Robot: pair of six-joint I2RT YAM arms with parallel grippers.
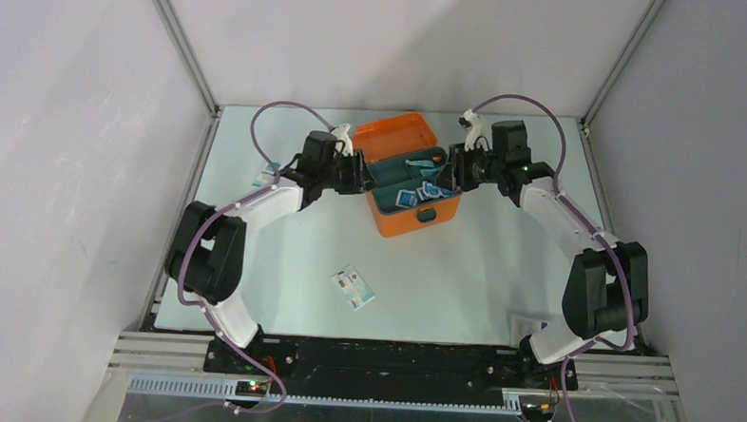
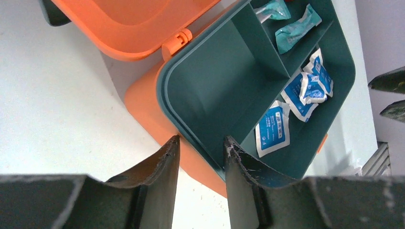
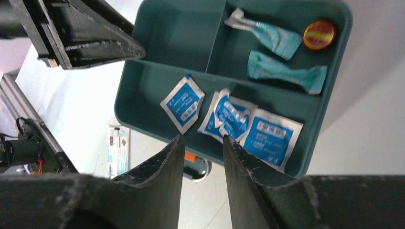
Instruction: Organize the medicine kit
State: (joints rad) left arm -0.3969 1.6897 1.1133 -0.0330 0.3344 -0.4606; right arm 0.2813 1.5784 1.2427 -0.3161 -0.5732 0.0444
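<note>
Pale tabletop [image 1: 283,236]. L gripper: narrow gap at orange plastic medicine kit [image 1: 398,222] rim, grip unclear. R gripper: narrow gap, in the air above kit's right side. Blue sachets [image 3: 229,117] lie in the tray.

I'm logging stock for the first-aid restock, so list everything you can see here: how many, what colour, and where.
medicine kit: one, orange, lid open, far middle of the table
compartment tray: one, dark teal, inside the kit
sachets: four, blue and white, in the tray's long compartment
tube-shaped packets: two, pale teal, in a smaller compartment
round tin: one, red and yellow, beside those packets
loose packets: three, whitish, on the table: mid-table, by the left arm, near the right arm's base
table: one, pale
left gripper: dark, fingers astride the kit's left wall; grip cannot be told
right gripper: dark, fingers in the air above the kit's right side
</note>
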